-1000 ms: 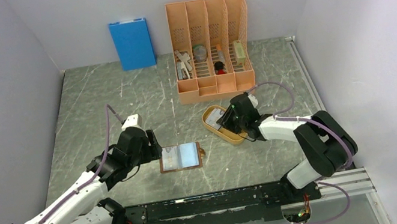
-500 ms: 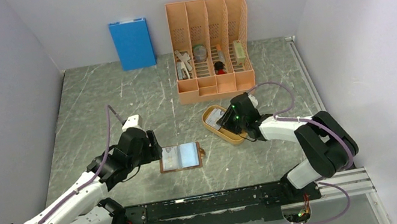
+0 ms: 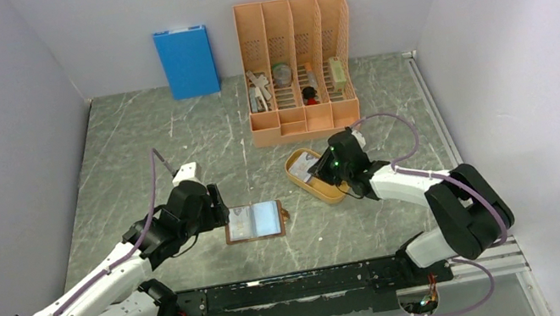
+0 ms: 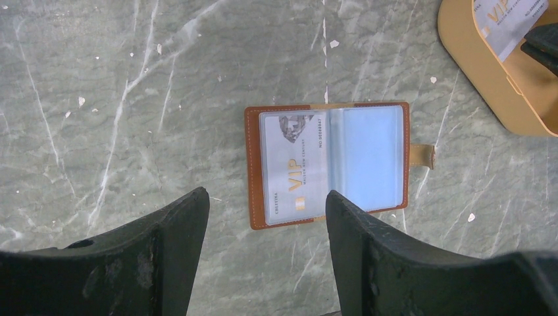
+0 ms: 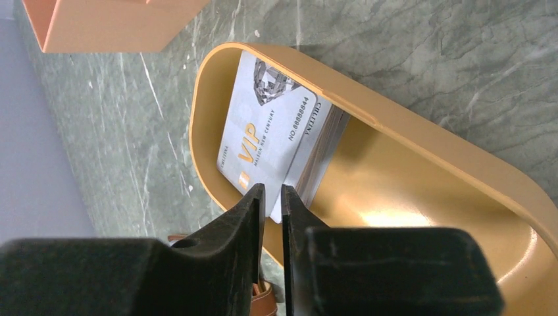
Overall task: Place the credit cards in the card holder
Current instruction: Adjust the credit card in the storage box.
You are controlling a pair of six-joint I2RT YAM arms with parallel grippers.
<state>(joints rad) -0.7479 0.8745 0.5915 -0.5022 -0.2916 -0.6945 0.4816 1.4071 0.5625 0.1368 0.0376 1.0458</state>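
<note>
Top external view: card holder (image 3: 254,222) open and flat on the grey marbled table (image 3: 171,142), near the middle, snap tab pointing right. Bare table on all four of its edges, most of it toward the back left. Left gripper (image 3: 216,207) just beside the holder's left edge. Right gripper (image 3: 318,170) down in the orange tray (image 3: 291,165), right of the holder and apart from it, with a strip of table between. Tray's far end near the foot of the desk organizer (image 3: 296,56). Blue box (image 3: 186,62) upright against the back wall, well apart from both arms.

Left wrist view: left gripper (image 4: 266,197) spread wide, nothing held, one fingertip left of the holder, the other at the middle of its near edge; touching it or not, cannot tell. One of the credit cards (image 4: 293,168) already in the left sleeve, right sleeve bare and bluish. Tray wall (image 4: 487,85) at the upper right.

Right wrist view: remaining credit cards (image 5: 276,141) stacked against the tray's curved end, tilted, upper edge leaning on the rim (image 5: 428,148). Right gripper (image 5: 272,194) narrowed to a thin slit at the stack's near edge, pale card edge showing in the gap; clamped or only touching, cannot tell. Open tray floor to the right of the stack.
</note>
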